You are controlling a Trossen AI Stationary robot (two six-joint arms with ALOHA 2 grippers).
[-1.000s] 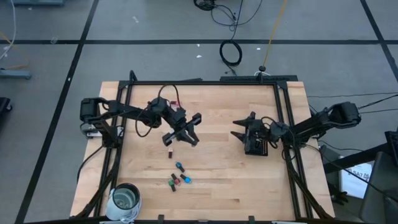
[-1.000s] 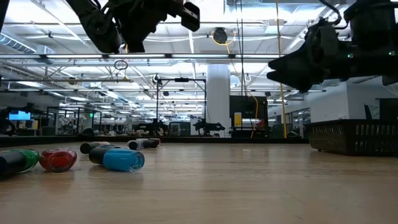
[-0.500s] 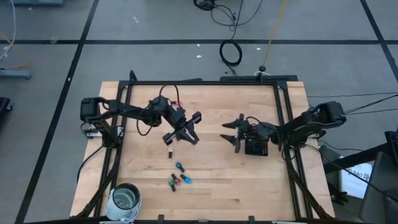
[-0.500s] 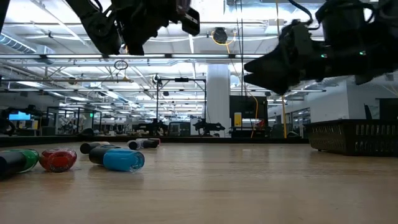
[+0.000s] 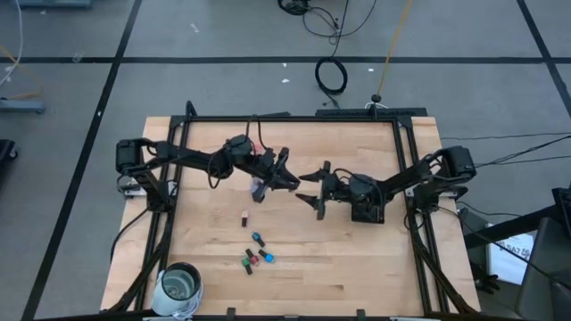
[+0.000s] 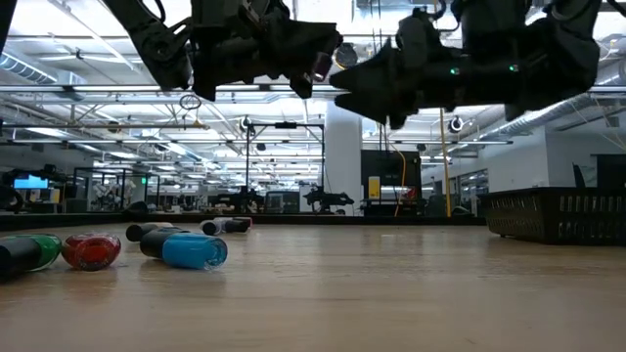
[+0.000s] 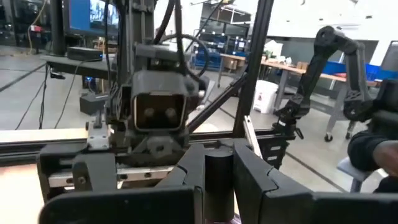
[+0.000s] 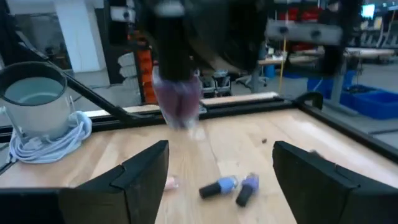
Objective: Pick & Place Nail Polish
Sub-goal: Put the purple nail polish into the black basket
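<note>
My left gripper (image 5: 290, 176) is above the table's middle, shut on a pinkish-purple nail polish bottle (image 8: 177, 99) with a dark cap. The bottle also shows in the low view (image 6: 318, 66), high above the table. My right gripper (image 5: 312, 187) is open and empty. It faces the left gripper from the right, and the bottle is just in front of its spread fingers (image 8: 143, 180). Several other bottles lie on their sides on the wood: a pink one (image 5: 244, 217), a blue one (image 5: 257, 239), and a green, red and teal cluster (image 5: 252, 259). My left gripper pinches the bottle's dark cap (image 7: 217, 171) between its two fingers. The fingers lie about level and point toward the table's right side. The cap stands upright between them. The glass body (image 8: 178, 106) hangs below the fingers, lifted clear of the table.
A black tray (image 5: 368, 211) sits at the right, behind my right gripper. A round container (image 5: 181, 285) stands at the near left corner. A black frame (image 5: 294, 119) runs along the table's edges. Bare wood lies at the near right.
My right gripper has moved from the black tray toward the table's left, up to the left gripper. My left gripper has swung toward the right and turned its fingers from slanting up to about level, carrying the bottle along.
</note>
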